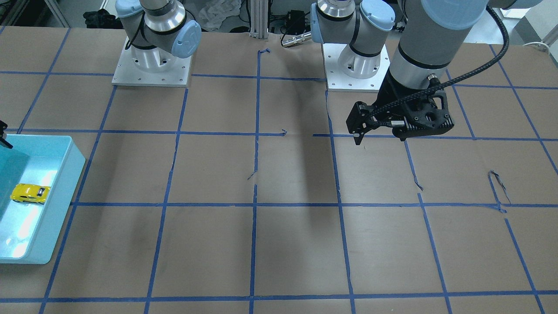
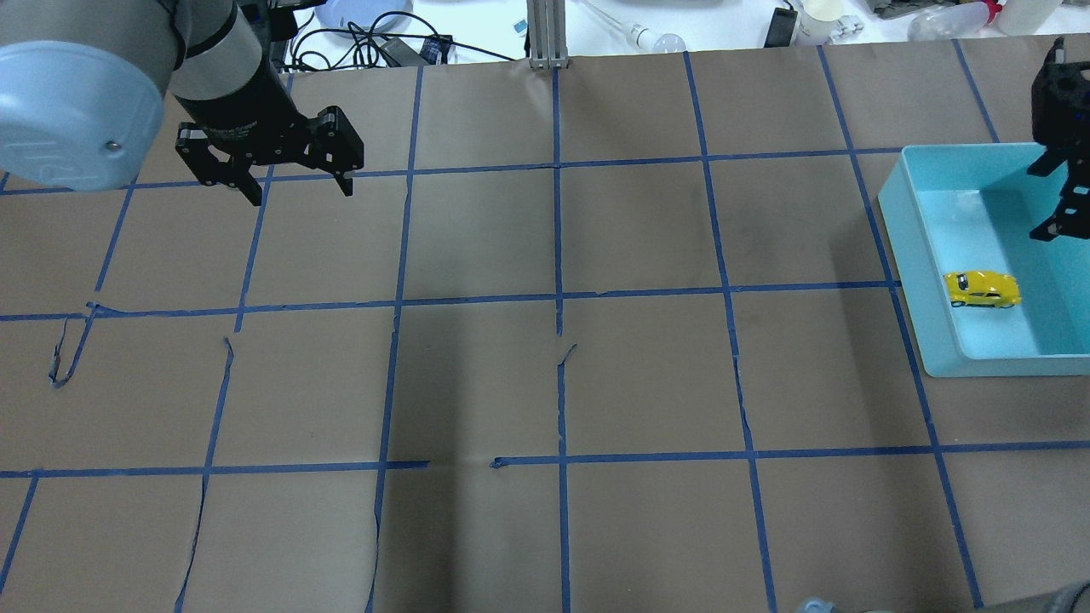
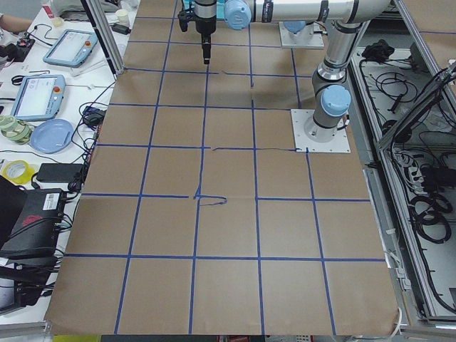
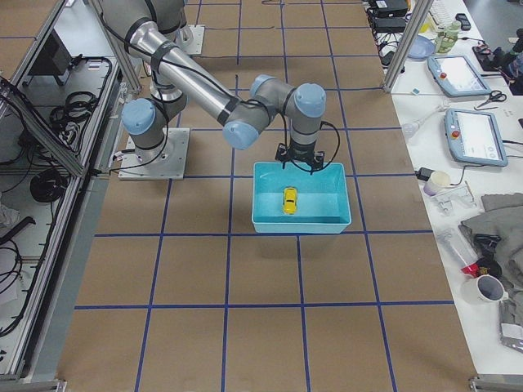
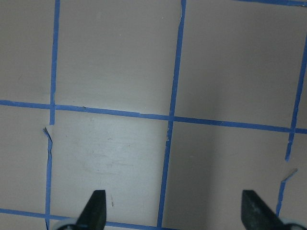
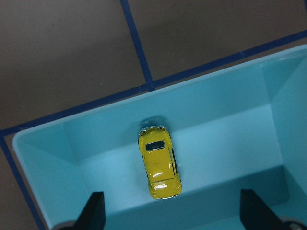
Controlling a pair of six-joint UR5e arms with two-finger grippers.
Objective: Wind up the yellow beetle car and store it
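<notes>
**Release over the bin — yellow beetle car [image 6: 159, 167] on its wheels on the floor of the teal bin [image 6: 225, 139], close to one wall.**
The right gripper [image 6: 175, 213] is held above the bin with its jaws spread wide and nothing between them, the car framed below them in the wrist view. The left gripper [image 2: 301, 192], its jaws likewise apart and empty, is held over bare table [image 2: 647, 383] well away. The car appears stored, so the step is judged to be withdrawal — best done as a straight lift with the jaws kept apart, so that neither car nor bin wall is clipped.
</notes>
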